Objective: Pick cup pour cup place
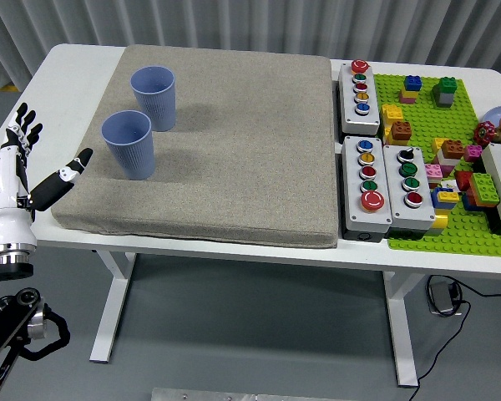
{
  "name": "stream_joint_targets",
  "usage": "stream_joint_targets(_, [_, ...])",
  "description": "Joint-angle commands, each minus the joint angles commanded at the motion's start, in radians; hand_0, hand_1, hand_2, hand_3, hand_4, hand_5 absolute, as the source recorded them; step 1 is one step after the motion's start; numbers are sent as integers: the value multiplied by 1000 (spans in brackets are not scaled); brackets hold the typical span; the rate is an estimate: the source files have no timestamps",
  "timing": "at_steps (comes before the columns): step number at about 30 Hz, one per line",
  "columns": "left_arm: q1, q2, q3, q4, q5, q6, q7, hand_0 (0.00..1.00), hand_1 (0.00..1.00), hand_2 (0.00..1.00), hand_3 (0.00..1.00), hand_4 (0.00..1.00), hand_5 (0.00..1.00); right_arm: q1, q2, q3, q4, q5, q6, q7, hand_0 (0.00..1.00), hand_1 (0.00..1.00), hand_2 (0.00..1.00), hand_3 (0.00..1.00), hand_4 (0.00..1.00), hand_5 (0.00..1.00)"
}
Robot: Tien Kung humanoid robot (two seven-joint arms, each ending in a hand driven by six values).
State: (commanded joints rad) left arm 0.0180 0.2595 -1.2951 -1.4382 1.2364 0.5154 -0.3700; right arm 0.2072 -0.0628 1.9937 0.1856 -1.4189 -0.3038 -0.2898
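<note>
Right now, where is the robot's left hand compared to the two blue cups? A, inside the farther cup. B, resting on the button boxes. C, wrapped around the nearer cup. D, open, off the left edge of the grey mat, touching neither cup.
D: the left hand has its fingers spread at the table's left edge, clear of the grey mat, while the nearer cup and the farther cup stand untouched.

From my remote station I see a white table (234,244) on white legs (115,301) standing on a grey floor (259,334) before a corrugated grey wall (259,25), with a black cable (472,292) trailing under its right end in even light.
</note>
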Motion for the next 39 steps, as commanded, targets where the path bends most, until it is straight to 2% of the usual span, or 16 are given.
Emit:
stream_joint_targets(1, [-1, -1, 4, 7, -4, -1, 0, 875, 900, 998, 998, 938, 342, 0, 0, -1, 0, 1, 0, 0, 670, 595, 556, 570, 2, 96])
stream_joint_targets(11, [-29, -22, 64, 88, -28, -14, -1, 881, 901, 998, 998, 949, 348, 4, -1, -8, -1, 14, -2, 3, 671, 595, 556, 570, 2, 97])
stream_joint_targets(18, [-41, -29, 100, 121, -39, -17, -2, 886, 901, 998, 998, 937, 342, 6, -1, -12, -2, 24, -4, 5, 670, 594, 557, 571, 2, 97])
stream_joint_targets(23, [-65, -30, 125, 148, -49, -21, -2, 886, 904, 998, 998, 947, 353, 7, -2, -12, -2, 26, -3, 5, 670, 595, 557, 571, 2, 97])
stream_joint_targets(30, [-95, -46, 157, 194, -87, -17, -12, 886, 902, 998, 998, 939, 339, 6, -3, -14, -2, 33, -5, 7, 670, 595, 556, 571, 2, 98])
stream_joint_targets(31, [-102, -49, 161, 204, -89, -16, -12, 883, 904, 998, 998, 912, 303, 6, -3, -14, -2, 31, -5, 6, 671, 595, 556, 571, 2, 91])
stream_joint_targets(39, [-146, -60, 185, 242, -77, -6, -16, 880, 902, 998, 998, 912, 306, 9, -4, -20, -2, 44, -7, 9, 670, 594, 556, 571, 2, 90])
